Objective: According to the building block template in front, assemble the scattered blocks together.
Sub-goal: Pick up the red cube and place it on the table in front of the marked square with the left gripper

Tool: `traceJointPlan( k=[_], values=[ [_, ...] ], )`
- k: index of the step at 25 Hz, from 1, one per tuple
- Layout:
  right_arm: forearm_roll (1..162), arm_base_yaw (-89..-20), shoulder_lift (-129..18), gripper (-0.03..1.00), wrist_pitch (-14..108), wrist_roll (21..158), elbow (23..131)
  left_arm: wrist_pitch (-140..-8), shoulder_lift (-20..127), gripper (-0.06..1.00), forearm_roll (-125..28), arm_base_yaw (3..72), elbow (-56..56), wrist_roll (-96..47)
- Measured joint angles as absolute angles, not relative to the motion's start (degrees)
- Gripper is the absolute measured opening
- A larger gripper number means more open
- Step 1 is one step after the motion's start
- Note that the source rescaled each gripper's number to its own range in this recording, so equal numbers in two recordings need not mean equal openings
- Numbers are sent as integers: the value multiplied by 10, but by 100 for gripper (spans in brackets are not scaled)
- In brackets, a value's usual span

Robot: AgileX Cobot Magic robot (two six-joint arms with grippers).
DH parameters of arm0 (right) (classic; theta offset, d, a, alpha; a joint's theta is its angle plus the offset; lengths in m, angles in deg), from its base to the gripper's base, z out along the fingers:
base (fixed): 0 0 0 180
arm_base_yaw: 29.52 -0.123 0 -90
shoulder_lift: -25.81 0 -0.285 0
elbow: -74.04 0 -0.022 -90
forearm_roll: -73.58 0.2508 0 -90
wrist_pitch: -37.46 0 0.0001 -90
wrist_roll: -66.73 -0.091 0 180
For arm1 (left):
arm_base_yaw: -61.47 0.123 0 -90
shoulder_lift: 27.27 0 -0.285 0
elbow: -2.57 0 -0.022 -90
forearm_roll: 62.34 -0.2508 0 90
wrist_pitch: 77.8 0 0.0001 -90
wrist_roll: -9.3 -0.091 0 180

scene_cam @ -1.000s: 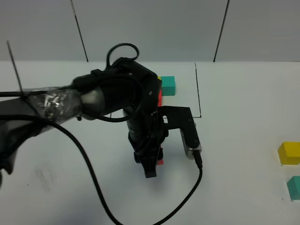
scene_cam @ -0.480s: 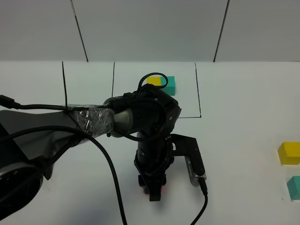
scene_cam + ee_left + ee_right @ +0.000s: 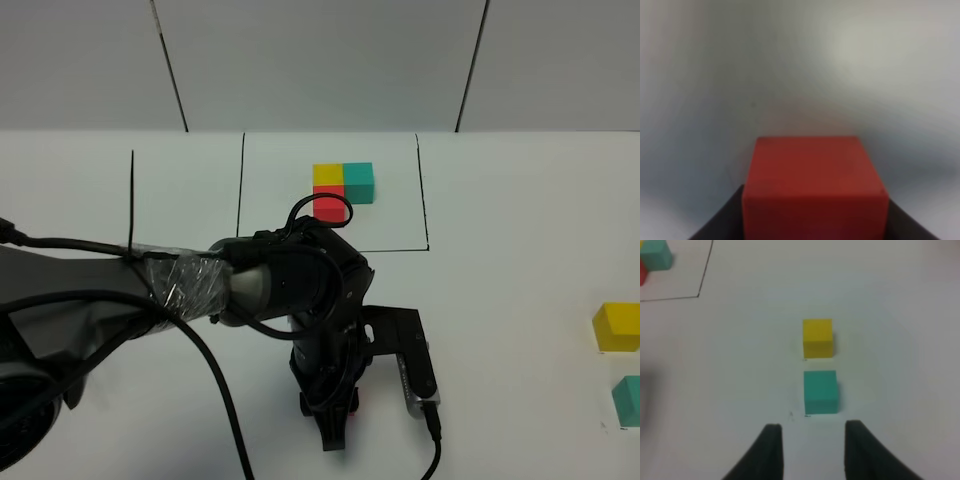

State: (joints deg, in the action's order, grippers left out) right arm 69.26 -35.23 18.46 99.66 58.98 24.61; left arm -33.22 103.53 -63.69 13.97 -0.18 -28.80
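The building block template (image 3: 340, 188) is an L of yellow, teal and red cubes inside a thin black rectangle at the back centre. My left gripper (image 3: 335, 422) is shut on the scattered red cube (image 3: 353, 405), near the table's front centre. In the left wrist view the red cube (image 3: 815, 187) fills the space between the dark fingers (image 3: 720, 225). The scattered yellow cube (image 3: 615, 327) and teal cube (image 3: 627, 400) sit at the far right. My right gripper (image 3: 815, 450) is open, just short of the teal cube (image 3: 820, 391), with the yellow cube (image 3: 817, 337) beyond it.
The left arm with its wrapped cables (image 3: 190, 285) covers the table's left and centre. A black cable (image 3: 220, 400) trails to the front edge. A thin wire on the arm stands up left of the template. The template's corner shows in the right wrist view (image 3: 655, 255).
My left arm has moved from over the template toward the table's front with the red cube in its grip. The template, hidden before, now shows in full.
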Motion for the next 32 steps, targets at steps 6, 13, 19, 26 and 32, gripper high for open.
traceJointPlan(
  k=[6,13,19,26,32],
  values=[
    [693,-352,185,0,997,590,246,-361,1020,0,-645,140,31,-288],
    [693,-352,185,0,997,590,246,-360,1020,0,-648,140,31,-288],
    [693,-352,185,0,997,590,246,-360,1019,0,-648,140,31,-288],
    [693,-352,185,0,997,590,246,-359,1007,53,-652,140,32,-282],
    [693,-352,185,0,997,590,246,-351,931,99,-664,140,32,-228]
  ],
)
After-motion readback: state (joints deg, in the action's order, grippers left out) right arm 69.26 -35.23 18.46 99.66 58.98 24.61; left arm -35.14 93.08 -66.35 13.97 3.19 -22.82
